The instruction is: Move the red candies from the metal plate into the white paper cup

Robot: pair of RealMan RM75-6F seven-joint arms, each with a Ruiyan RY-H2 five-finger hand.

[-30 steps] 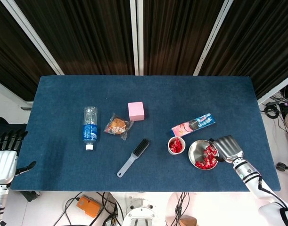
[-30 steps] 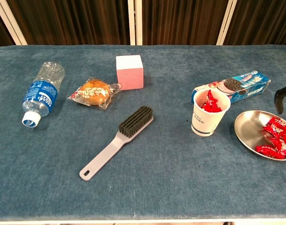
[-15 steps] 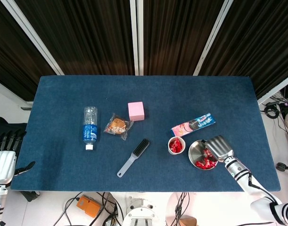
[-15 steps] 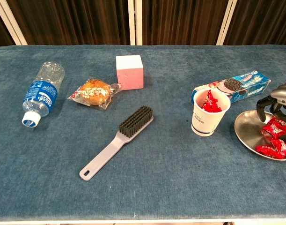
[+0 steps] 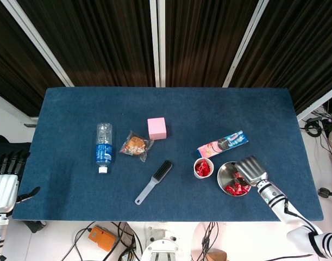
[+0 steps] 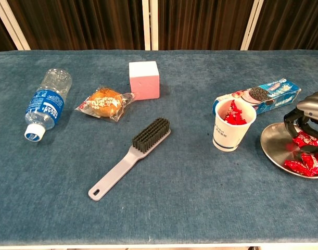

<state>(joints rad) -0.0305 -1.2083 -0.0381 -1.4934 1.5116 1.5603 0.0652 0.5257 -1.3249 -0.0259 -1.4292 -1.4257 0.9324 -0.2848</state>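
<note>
Currently the right hand [image 5: 250, 168] is down over the round metal plate [image 5: 226, 175], fingers curled onto a red wrapped candy [image 6: 306, 139] and pinching it; chest view cuts the hand off at the right frame edge, so only the dark fingers and part of the silver-grey hand body show. More red candies [image 6: 303, 164] lie loose in the plate, which is also clipped by that edge. White paper cup [image 6: 230, 126] stands upright just left of the plate, apart from it, with red candies inside. Blue cookie box [image 5: 222, 143] lies behind the cup. Left hand [image 5: 4, 185] sits off the table's left edge, partly cropped in the head view, fingers spread, holding nothing. Grey brush [image 6: 129, 157], pink cube [image 6: 143, 79], wrapped bun [image 6: 104, 102] and clear plastic bottle [image 6: 46, 103] lie well apart to the left.
</note>
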